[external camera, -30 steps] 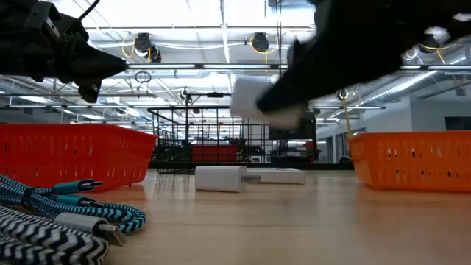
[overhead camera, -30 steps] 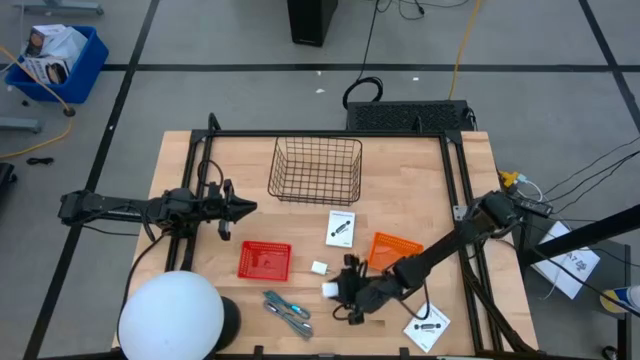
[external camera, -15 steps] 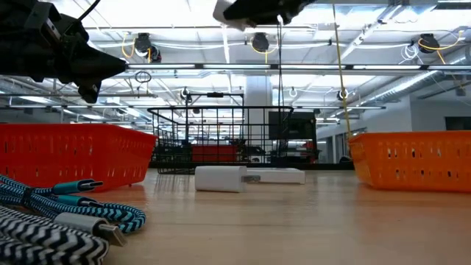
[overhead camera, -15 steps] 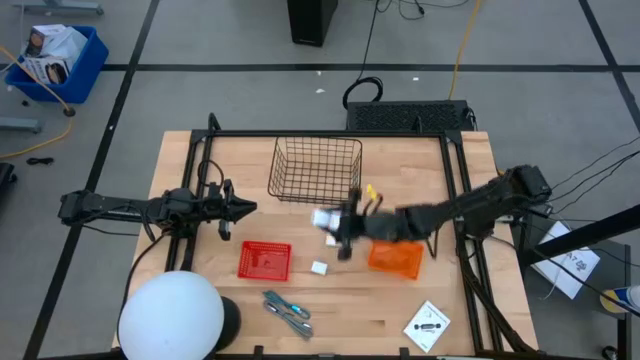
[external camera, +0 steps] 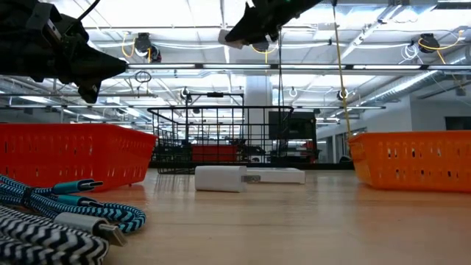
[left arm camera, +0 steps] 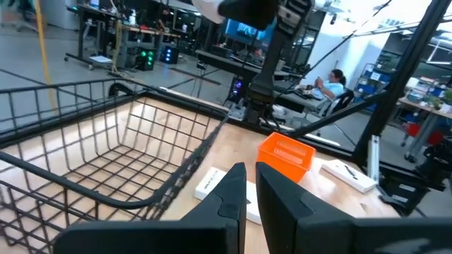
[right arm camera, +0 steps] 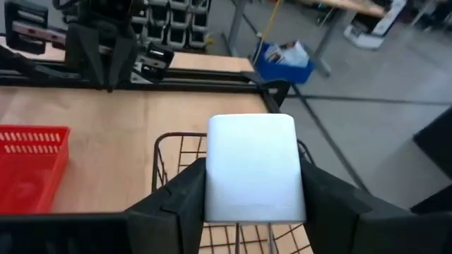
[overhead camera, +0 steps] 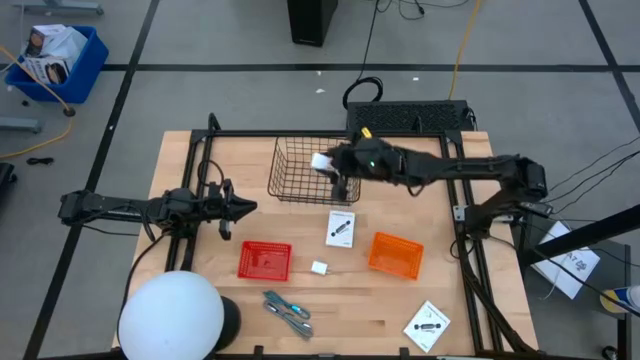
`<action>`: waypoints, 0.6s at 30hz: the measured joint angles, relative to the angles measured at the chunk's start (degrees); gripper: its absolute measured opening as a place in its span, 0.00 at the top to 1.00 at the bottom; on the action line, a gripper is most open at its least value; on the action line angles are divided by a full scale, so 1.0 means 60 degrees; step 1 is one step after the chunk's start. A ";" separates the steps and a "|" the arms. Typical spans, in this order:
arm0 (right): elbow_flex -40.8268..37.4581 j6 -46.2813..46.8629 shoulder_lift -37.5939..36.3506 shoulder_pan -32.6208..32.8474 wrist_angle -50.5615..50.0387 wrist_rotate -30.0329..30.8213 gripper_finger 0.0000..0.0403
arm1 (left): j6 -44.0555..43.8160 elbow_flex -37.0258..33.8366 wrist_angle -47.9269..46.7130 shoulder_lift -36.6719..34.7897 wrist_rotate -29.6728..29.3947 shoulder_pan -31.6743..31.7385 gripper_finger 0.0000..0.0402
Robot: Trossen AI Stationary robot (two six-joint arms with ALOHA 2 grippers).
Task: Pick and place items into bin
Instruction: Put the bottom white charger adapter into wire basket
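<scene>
- White cube (right arm camera: 254,168): held flat-faced between the right end effector's (overhead camera: 335,172) fingers above the wire basket (overhead camera: 300,185); judged light, rigid, smooth.
- Left end effector (left arm camera: 247,189): nearly closed, empty, parked beside the tabletop (overhead camera: 420,185).

Both slim, jointed matte-black arms (overhead camera: 130,208) are showing dark housings throughout; the right arm (overhead camera: 450,170) is wearing a small yellow tag near its wrist, and the left arm's two blunt black fingers (left arm camera: 229,197) are looking smooth, unmarked.

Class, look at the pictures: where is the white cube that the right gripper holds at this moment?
In the high view, the white cube sits clamped in the right gripper, raised over the middle of the black wire basket, above the table.
</scene>
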 joint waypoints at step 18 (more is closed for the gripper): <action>0.4455 -0.0039 0.4261 -0.0954 -0.4801 -0.1238 0.57 | -0.0093 0.0004 0.0062 0.0004 -0.0844 0.0000 0.91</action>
